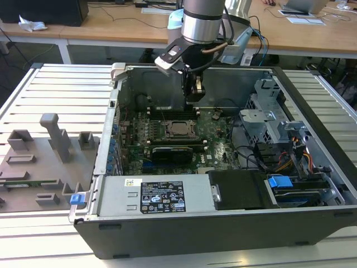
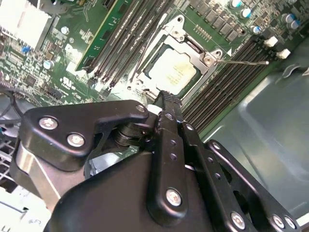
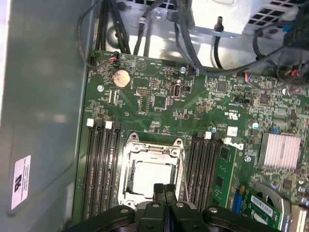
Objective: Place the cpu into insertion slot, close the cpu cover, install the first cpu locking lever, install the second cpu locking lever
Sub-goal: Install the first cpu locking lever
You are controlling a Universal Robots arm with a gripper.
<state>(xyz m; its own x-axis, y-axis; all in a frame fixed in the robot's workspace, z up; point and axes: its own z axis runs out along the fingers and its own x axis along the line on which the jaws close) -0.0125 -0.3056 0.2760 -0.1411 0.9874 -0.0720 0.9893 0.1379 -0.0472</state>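
The cpu (image 1: pixel 179 129) lies in the insertion slot (image 1: pixel 169 123) of the green motherboard (image 1: pixel 220 148), inside the open computer case. Both wrist views show its silver-grey top (image 2: pixel 175 72) (image 3: pixel 148 178) through the window of the cpu cover (image 2: pixel 204 52) (image 3: pixel 126 169), which lies down over it. A thin metal lever (image 2: pixel 241 62) sticks out sideways from the socket over the memory slots. My gripper (image 1: pixel 193 95) hangs above the board just behind the socket. Its black fingers (image 3: pixel 158 189) are shut together on nothing (image 2: pixel 166 99).
Long black memory slots (image 3: pixel 101 164) (image 3: pixel 205 159) flank the socket. A green memory module stands in front of it. The case also holds a grey power supply (image 1: pixel 150 195), a drive cage (image 1: pixel 268 111) and cables (image 1: pixel 279 162). A grey fixture board (image 1: pixel 39 162) sits on the exterior view's left.
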